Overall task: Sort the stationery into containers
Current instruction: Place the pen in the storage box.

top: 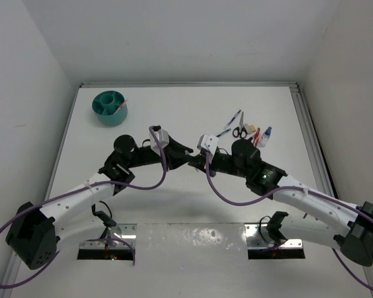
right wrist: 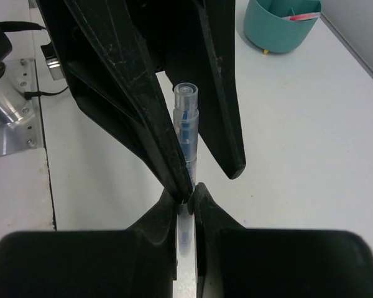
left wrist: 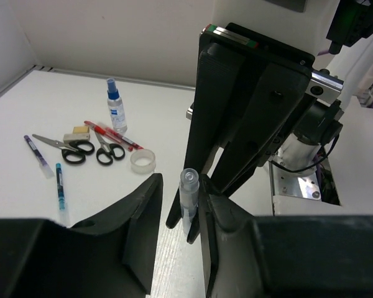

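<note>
Blue ink shows through a clear-barrelled pen [right wrist: 186, 118] that is held upright above the middle of the counter [top: 174, 112], where the two arms meet. The right tool [right wrist: 186, 194] is closed narrowly on its lower part, both fingers pressed to the barrel; the pen's bottom end sticks out below them. The left tool [left wrist: 174, 189] is slightly open around the same pen. In the left wrist view a gap shows between the pen and one finger, while the other finger lies just beside it, and I cannot tell whether they touch. From above, the pen itself is too small and too covered by the two wrists to make out.

At the far left of the counter sits the teal organiser [top: 110, 107], with a red-tipped pen [top: 122, 103] leaning out of one compartment. Which compartment is hard to judge, and the right wrist view cuts off the organiser's top.

The loose items lie together at the far right, well apart from the organiser: two black-handled scissors [left wrist: 71, 149] side by side, a beige block [left wrist: 78, 132] just beside their handles, a red pen [left wrist: 109, 133], a blue-capped bottle [left wrist: 115, 105] standing upright, a clear tape ring [left wrist: 143, 161] and two thin blue pens [left wrist: 61, 186] lying flat. In the top view the right arm hides the tape ring and part of this cluster.
</note>
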